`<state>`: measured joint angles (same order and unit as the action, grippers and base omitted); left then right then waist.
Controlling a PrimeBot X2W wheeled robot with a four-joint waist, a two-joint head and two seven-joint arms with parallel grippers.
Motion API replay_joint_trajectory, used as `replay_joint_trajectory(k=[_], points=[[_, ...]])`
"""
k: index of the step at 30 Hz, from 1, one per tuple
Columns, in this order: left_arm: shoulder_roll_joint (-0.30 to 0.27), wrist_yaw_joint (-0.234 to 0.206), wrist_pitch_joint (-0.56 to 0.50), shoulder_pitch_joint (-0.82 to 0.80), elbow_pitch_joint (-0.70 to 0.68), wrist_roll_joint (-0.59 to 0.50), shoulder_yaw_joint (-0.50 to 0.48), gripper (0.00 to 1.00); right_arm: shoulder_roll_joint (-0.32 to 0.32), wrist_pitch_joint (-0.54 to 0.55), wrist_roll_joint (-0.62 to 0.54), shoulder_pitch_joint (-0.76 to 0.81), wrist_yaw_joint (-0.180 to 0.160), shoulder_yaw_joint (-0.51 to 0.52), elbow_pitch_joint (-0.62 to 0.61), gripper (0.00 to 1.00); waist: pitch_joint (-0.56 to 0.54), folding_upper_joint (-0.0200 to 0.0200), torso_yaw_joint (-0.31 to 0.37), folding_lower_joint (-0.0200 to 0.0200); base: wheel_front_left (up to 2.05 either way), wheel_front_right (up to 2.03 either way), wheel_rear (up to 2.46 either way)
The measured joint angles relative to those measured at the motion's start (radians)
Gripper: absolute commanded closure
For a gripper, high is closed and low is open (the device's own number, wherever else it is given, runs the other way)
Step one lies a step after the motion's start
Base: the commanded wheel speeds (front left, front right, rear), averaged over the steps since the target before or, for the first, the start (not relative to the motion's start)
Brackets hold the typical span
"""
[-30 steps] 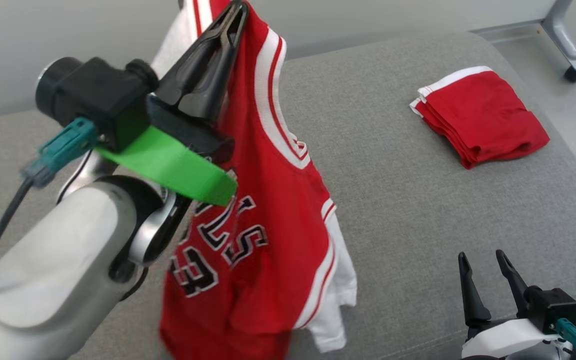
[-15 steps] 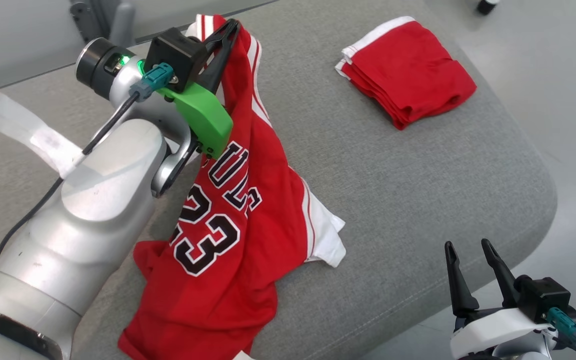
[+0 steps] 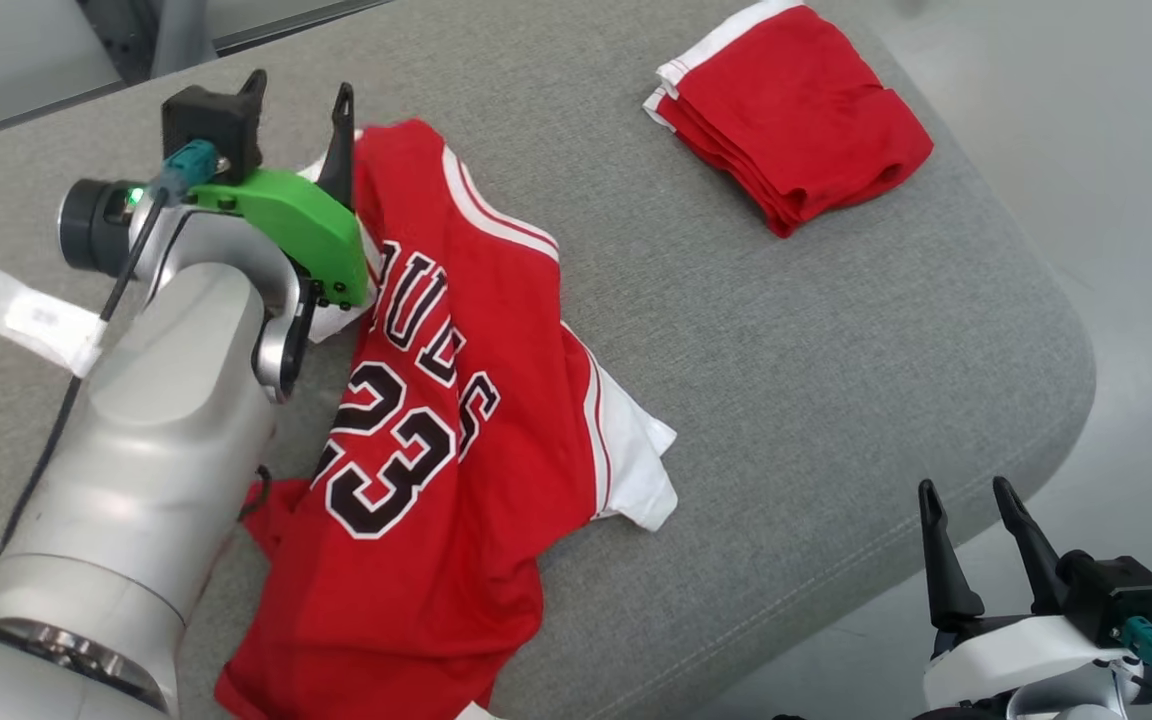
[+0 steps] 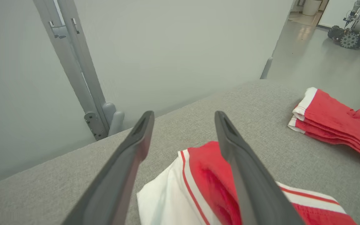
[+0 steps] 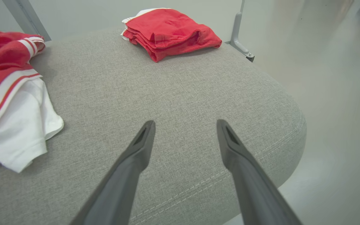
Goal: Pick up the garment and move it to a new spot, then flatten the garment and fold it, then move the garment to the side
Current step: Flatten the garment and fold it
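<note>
Two grippers stand with jaws spread, holding nothing. The left gripper point(image 3: 300, 85) hovers at the shoulder of the red number-23 jersey point(image 3: 436, 400), which lies rumpled on the grey cushion point(image 3: 786, 380), seemingly laid there for flattening. The right gripper point(image 3: 964, 485) waits off the cushion's near edge, well apart from the folded red shorts point(image 3: 796, 140).

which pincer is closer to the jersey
Left. The left pincer stands open at the jersey's top edge, by the shoulder. The right pincer hangs open off the cushion's near right edge, well apart from the jersey.
</note>
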<state>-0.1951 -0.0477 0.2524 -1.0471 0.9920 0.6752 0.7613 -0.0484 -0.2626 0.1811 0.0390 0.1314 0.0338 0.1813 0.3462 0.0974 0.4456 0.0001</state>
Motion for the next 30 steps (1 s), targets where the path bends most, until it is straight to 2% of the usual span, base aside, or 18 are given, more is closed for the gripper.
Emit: replay_joint_trajectory(k=[4,7,10,16,20,22,25,30], points=[[0.028,-0.007,0.006,0.098,-0.033,0.071,-0.072,0.0,0.0,0.0,-0.019,0.013,0.0,0.02,0.001,0.0,-0.011,0.0,-0.044,0.0,0.0,0.0,0.0],[0.028,-0.01,0.008,0.156,-0.084,0.082,-0.108,0.0,0.001,0.0,-0.029,0.022,0.0,0.028,0.001,0.0,-0.023,0.0,-0.07,0.0,0.0,0.0,0.0],[0.017,-0.039,0.01,0.257,-0.21,0.081,-0.17,0.0,0.0,0.0,-0.045,0.03,0.0,0.049,-0.002,0.0,-0.044,0.0,-0.111,-0.0001,0.0,0.0,0.0],[-0.028,-0.143,0.01,0.563,-0.54,-0.069,-0.235,0.0,0.0,0.0,-0.061,0.068,0.0,0.078,-0.01,0.0,-0.103,0.0001,-0.182,-0.0001,0.0,0.0,0.0],[-0.051,-0.182,0.011,0.761,-0.7,-0.145,-0.245,0.0,0.0,0.0,-0.072,0.093,0.0,0.088,-0.026,0.0,-0.142,0.0001,-0.228,-0.0001,0.0,0.0,0.0],[-0.07,-0.182,0.012,0.836,-0.761,-0.176,-0.256,0.0,0.0,0.0,-0.08,0.105,0.0,0.098,-0.04,0.0,-0.162,0.0001,-0.25,-0.0001,0.0,0.0,0.0],[-0.079,-0.155,0.012,0.934,-0.827,-0.193,-0.28,0.0,0.0,0.0,-0.093,0.123,0.0,0.111,-0.062,0.0,-0.187,0.0001,-0.285,-0.0001,0.0,0.0,0.0],[-0.081,-0.137,0.012,1.058,-0.844,-0.232,-0.312,0.0,0.0,0.0,-0.106,0.134,0.0,0.134,-0.083,0.0,-0.222,0.0001,-0.339,-0.0001,0.0,0.0,0.0]])
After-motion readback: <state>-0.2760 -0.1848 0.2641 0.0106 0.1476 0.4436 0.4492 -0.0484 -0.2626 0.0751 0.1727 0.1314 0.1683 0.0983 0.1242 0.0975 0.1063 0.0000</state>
